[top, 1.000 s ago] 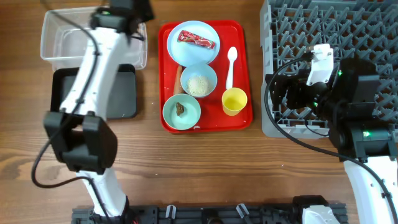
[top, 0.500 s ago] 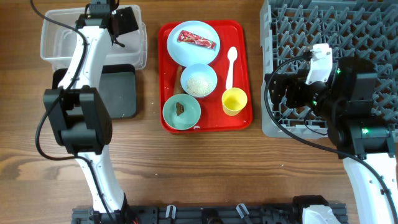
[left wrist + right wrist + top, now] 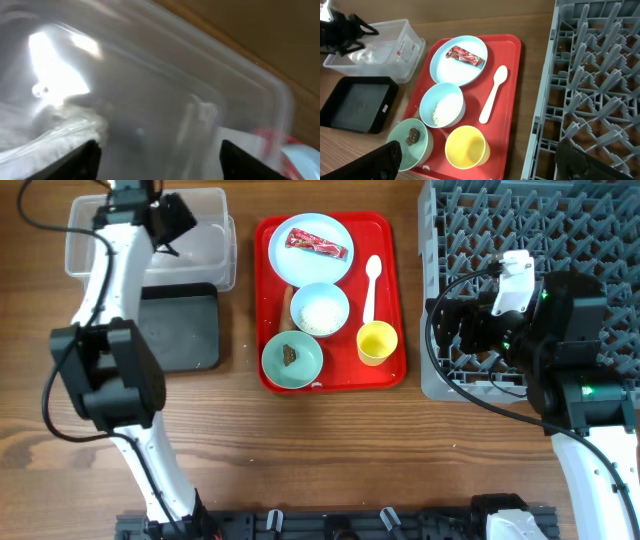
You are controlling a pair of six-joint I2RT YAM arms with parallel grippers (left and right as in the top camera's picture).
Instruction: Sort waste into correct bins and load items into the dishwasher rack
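Note:
My left gripper (image 3: 160, 218) hangs open over the clear bin (image 3: 225, 240), nothing between its fingers; a white crumpled tissue (image 3: 52, 135) lies in the bin by one finger. The black bin (image 3: 190, 330) sits just in front. On the red tray (image 3: 385, 240) are the blue plate (image 3: 300, 265) with the red wrapper (image 3: 318, 243), the blue bowl (image 3: 305, 295) of rice (image 3: 320, 313), the mint bowl (image 3: 305, 370) holding a brown lump (image 3: 289, 354), the yellow cup (image 3: 377, 343), the white spoon (image 3: 370, 280) and an orange piece (image 3: 287, 298). My right gripper (image 3: 450, 330) stands open at the grey rack (image 3: 590, 240).
The red tray lies between the two bins on the left and the rack on the right. Bare wooden table (image 3: 330, 450) stretches in front of all of them. The right arm's body (image 3: 570, 350) covers the rack's near corner.
The left arm swung left and to the front over the clear bin, and its jaws went from shut to open. The right arm and the things on the tray stayed still.

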